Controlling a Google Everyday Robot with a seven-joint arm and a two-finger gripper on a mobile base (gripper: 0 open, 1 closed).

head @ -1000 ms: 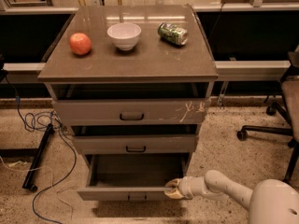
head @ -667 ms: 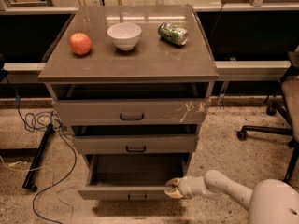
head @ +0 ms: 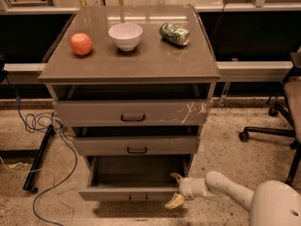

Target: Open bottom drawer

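The bottom drawer (head: 131,193) is the lowest and narrowest of three grey-brown drawers. It is pulled far out, and its inside looks empty. A small dark bar handle (head: 137,198) sits at the centre of its front. My gripper (head: 175,189) is at the right end of the drawer front, at the end of my white arm (head: 221,187). Its fingers are spread, one (head: 177,177) above the front's top edge and one (head: 174,201) below and in front of it. It holds nothing.
The cabinet top (head: 155,62) holds a red apple (head: 81,44), a white bowl (head: 125,35) and a green can (head: 174,34) lying on its side. The top drawer (head: 131,112) and middle drawer (head: 134,145) stand slightly out. Cables (head: 42,126) lie left; an office chair (head: 282,121) stands right.
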